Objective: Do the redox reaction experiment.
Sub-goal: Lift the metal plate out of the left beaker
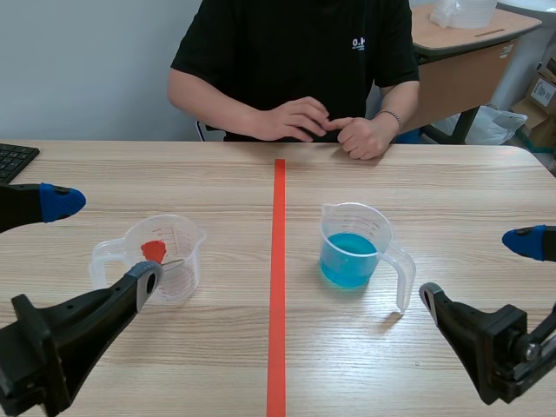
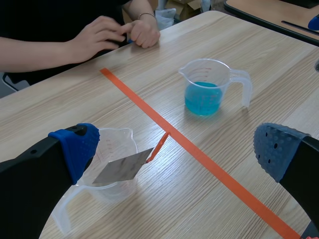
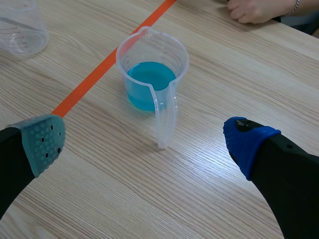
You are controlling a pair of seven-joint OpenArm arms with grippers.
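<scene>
A clear measuring cup (image 1: 185,236) stands left of the orange tape line, with a grey metal strip (image 2: 121,169) tipped in red leaning inside it. My left gripper (image 1: 104,243) is open near this cup; in the left wrist view the cup (image 2: 117,149) sits beside one fingertip of the left gripper (image 2: 177,152). A second clear cup (image 1: 352,248), part filled with blue liquid (image 3: 149,79), stands right of the line. My right gripper (image 3: 144,142) is open, just short of that cup's handle (image 3: 164,119), and holds nothing.
A person sits across the table with both hands (image 1: 326,126) resting on its far edge. A keyboard corner (image 1: 13,161) lies at the far left. The orange tape line (image 1: 278,287) runs down the middle of the table.
</scene>
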